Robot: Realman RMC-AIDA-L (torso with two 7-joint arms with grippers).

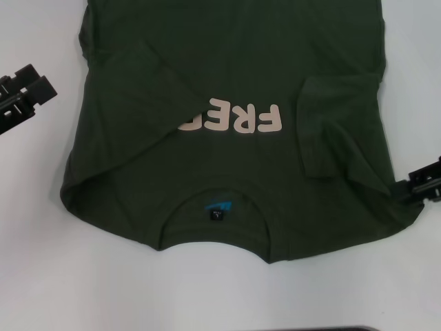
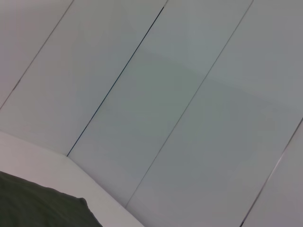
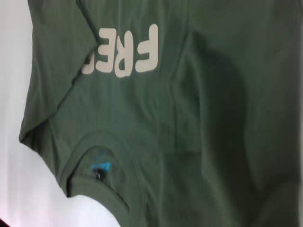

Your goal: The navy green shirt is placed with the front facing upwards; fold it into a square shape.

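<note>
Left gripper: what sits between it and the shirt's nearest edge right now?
Nothing. In the head view, only bare white table separates the left gripper from the navy green shirt, whose left side is already folded inward.

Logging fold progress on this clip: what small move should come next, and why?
Probably the left gripper should come in and fold the shirt's left side further over the chest. That side's flap already covers part of the pink lettering, and the right sleeve lies folded in, but the outline is not square. The right gripper sits at the shirt's right edge.
</note>
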